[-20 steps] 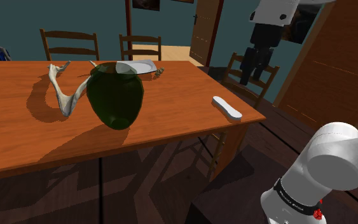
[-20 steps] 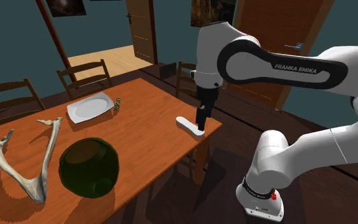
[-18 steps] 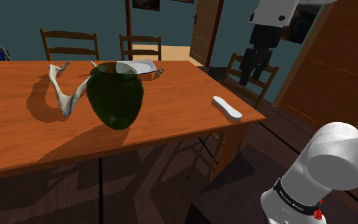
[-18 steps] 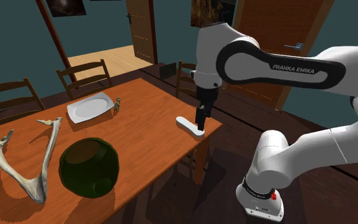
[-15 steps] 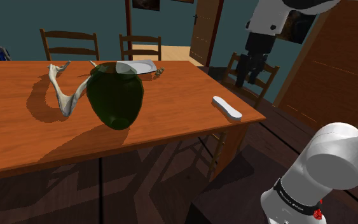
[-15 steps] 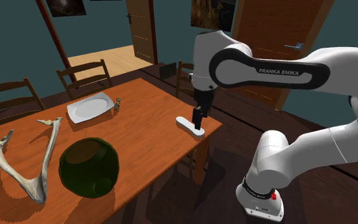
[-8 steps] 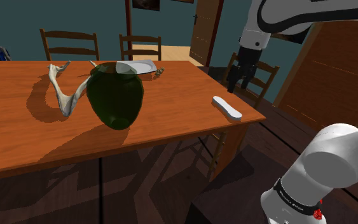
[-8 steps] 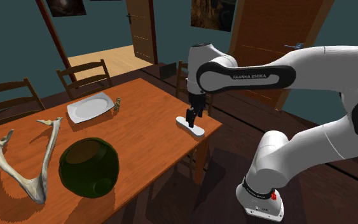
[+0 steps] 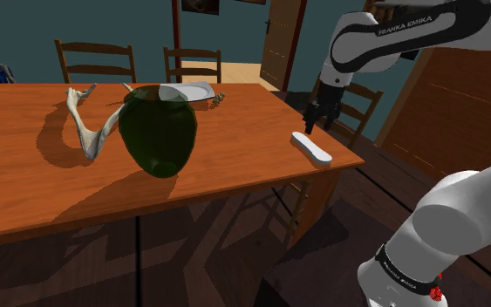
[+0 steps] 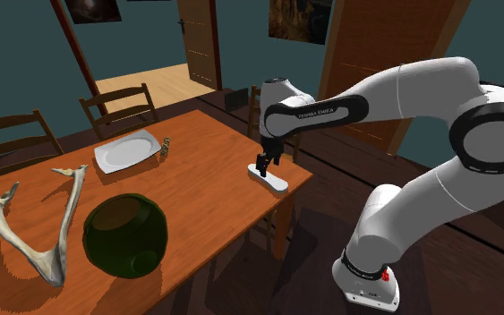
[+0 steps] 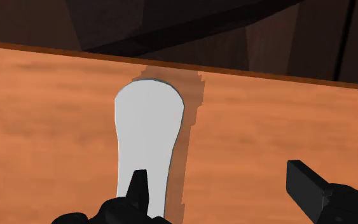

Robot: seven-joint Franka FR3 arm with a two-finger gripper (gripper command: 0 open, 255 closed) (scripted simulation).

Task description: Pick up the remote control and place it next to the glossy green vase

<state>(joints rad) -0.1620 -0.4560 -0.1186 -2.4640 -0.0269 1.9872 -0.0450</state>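
I have the claw point(image 9: 309, 126) hanging just above the remote point(image 9: 311, 148), jaws spread wide and gripping nothing. The remote lies flat on the surface point(image 9: 235, 161), well apart from the vase point(image 9: 157, 131). In the shoulder view it sits out to that vase's right, close to the corner edge. It is a plain white, slim bar with one broader rounded end.

In the wrist view the line-up isn't what I want. One finger point(image 11: 138, 188) sits over the remote's narrow part, while the other finger point(image 11: 308, 184) is off over bare wood. I judge the wide spread is meant to let the jaws straddle the remote's width. As it stands, though, a straight descent would put a fingertip on top of it. I'd shift sideways until the remote is centred, then go down.

Coming from above makes sense to me: the remote is low and flat, so only its long sides offer a grip. So near the edge, a nudge could push it off.

The vase is dark green and round-bellied, with a pale forked bone point(image 9: 86, 126) just beside it and a plate point(image 9: 191, 91) behind it. The bare wood on the vase's remote-facing side looks the easiest spot to set down.
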